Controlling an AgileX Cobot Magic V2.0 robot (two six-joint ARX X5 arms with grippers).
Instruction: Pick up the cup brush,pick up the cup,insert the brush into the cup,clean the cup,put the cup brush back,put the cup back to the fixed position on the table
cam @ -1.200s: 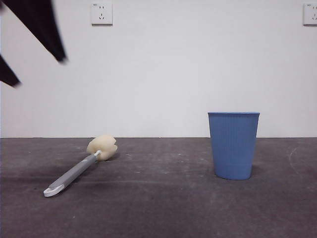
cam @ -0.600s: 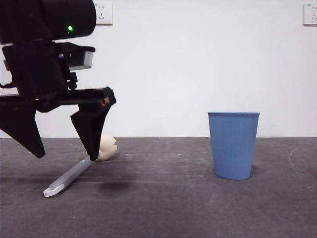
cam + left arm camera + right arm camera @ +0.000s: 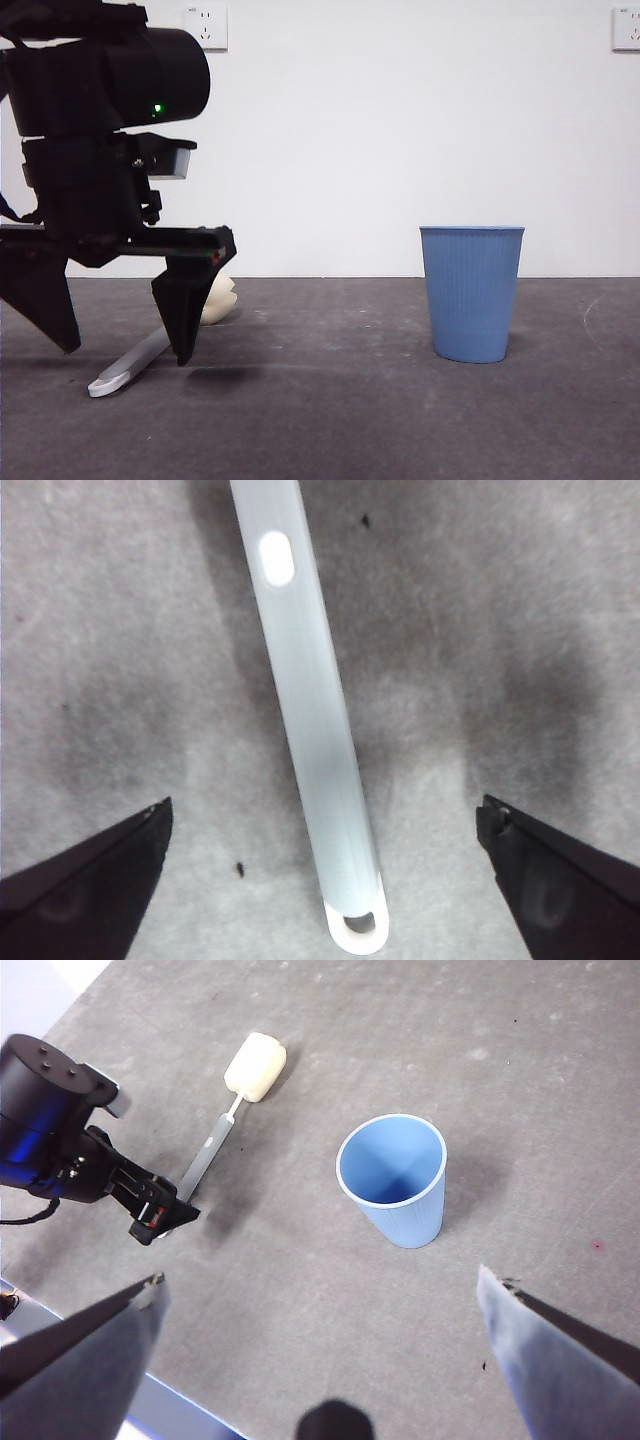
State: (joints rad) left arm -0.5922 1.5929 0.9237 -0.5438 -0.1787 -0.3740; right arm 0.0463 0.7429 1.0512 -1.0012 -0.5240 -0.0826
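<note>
While my left gripper [image 3: 122, 350] hangs low over the broad, dark grey matte table [image 3: 340, 420], its 2 black jaws stand wide apart and hold nothing. Seen from my left wrist, the long slim grey handle of the cup brush [image 3: 312, 730] runs straight up the gap between those jaws, clear of both, with its white looped tip [image 3: 357, 928] lying nearest the wrist camera and flat on the scuffed surface. From the front, 1 jaw tip drops just in front of the handle and the other hangs apart from it on the far side of the loop; neither touches the brush. Its cream-yellow lobed sponge head [image 3: 218, 298] rests on the table behind that nearer jaw, partly hidden by it.

Well apart from the brush stands the blue plastic tapered cup [image 3: 471, 292], upright on the table, its fine vertical ribs and smooth rim band plain to see. From my right wrist I look down into its open mouth.

My right gripper [image 3: 320, 1360] waits high above the table with its 2 jaws spread wide and nothing between them, the cup and the brush both far below it
</note>
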